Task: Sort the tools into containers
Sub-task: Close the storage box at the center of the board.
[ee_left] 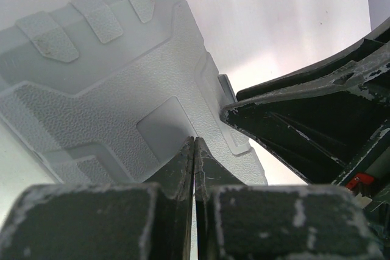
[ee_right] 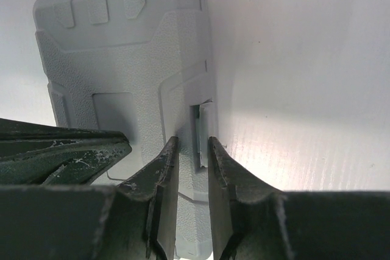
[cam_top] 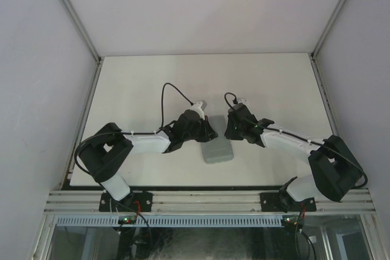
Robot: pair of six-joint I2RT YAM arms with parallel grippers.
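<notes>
A closed grey plastic case point(cam_top: 217, 152) lies flat on the white table between my two arms; it is the container. In the left wrist view its textured lid point(ee_left: 109, 101) fills much of the frame. My left gripper point(ee_left: 194, 139) is shut, its tips on or just over the lid near the middle. My right gripper point(ee_right: 192, 141) stands narrowly open astride the case's right edge point(ee_right: 122, 53), with a small latch tab point(ee_right: 205, 129) between its fingertips. It sits about midway along the case's right edge. No tools are in view.
The white table point(cam_top: 146, 83) is walled in by pale panels on three sides. Both arms lean in from the near rail point(cam_top: 207, 199), and their cables arc above the wrists. The right arm's finger point(ee_left: 317, 120) shows in the left wrist view.
</notes>
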